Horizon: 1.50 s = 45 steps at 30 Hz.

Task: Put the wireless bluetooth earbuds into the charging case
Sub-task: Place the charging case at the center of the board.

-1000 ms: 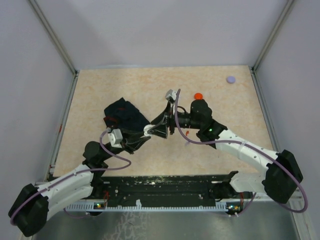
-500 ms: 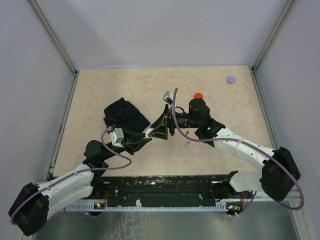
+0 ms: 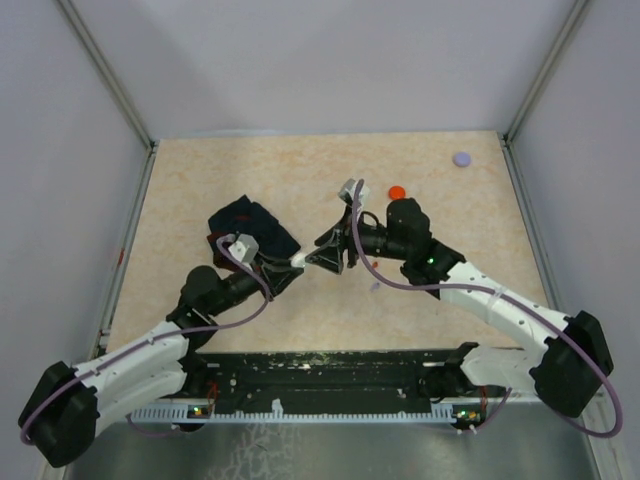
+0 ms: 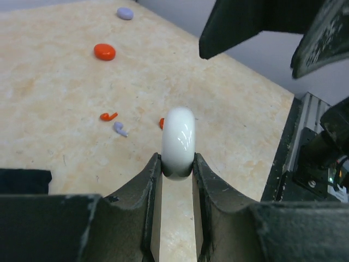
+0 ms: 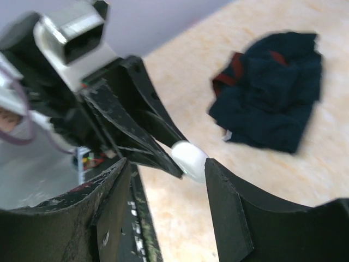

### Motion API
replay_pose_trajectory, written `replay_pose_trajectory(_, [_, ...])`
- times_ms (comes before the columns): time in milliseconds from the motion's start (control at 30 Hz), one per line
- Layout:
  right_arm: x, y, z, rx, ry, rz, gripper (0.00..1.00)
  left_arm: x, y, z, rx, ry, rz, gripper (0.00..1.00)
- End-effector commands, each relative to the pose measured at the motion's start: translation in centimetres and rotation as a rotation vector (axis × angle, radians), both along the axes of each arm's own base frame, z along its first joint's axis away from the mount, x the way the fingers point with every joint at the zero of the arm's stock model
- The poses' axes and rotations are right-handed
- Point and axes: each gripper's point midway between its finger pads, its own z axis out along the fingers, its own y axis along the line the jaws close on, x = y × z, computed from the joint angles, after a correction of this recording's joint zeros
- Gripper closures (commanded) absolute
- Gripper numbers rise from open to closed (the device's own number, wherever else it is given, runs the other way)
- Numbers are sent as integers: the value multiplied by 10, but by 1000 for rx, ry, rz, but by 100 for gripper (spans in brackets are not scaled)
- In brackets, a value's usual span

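Left tool [image 4: 177, 164] clenched on white case [image 4: 179, 136]. Right tool [image 5: 166, 164] released, directly opposite. On desk [image 4: 54, 136] beyond: red earbud [image 4: 108, 116], lavender earbud [image 4: 119, 129].

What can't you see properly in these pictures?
Left wrist view: the white case in the left claw shows edge-on, so open or closed cannot be told.
Left wrist view: a red piece sits half hidden behind that case.
Right wrist view: the case is blurred.
Top view: the earbuds beside the right arm are too small to tell apart.
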Motion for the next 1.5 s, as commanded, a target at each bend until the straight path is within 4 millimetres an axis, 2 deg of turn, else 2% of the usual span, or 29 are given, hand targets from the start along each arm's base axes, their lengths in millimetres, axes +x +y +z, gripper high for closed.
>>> replay_pose_trajectory(0, [43,-29,-32,-164,-14,-281,42,25,9,-31,71,267,158,100])
replay_pose_trajectory(133, [56,-45,-64,-231,52,-413,40,30,10,-60,139,426,204,100])
replay_pose_trajectory(400, [64,-67,-118,-332,149,-558,36,31,-2,-109,244,657,194,94])
replay_pose_trajectory(600, [63,-75,-134,-369,166,-582,35,31,-14,-137,321,783,153,93])
replay_pose_trajectory(733, [62,-77,-138,-375,168,-590,34,34,-14,-152,353,820,171,90])
replay_pose_trajectory(967, [59,-83,-147,-391,191,-611,33,38,-3,-175,445,872,222,69])
replay_pose_trajectory(1100, [60,-80,-151,-399,237,-619,30,38,2,-176,462,879,246,54])
replay_pose_trajectory(1300, [69,-75,-150,-422,250,-633,14,43,17,-167,491,836,319,40])
replay_pose_trajectory(1467, [71,-74,-151,-436,231,-625,12,47,31,-150,499,791,377,26])
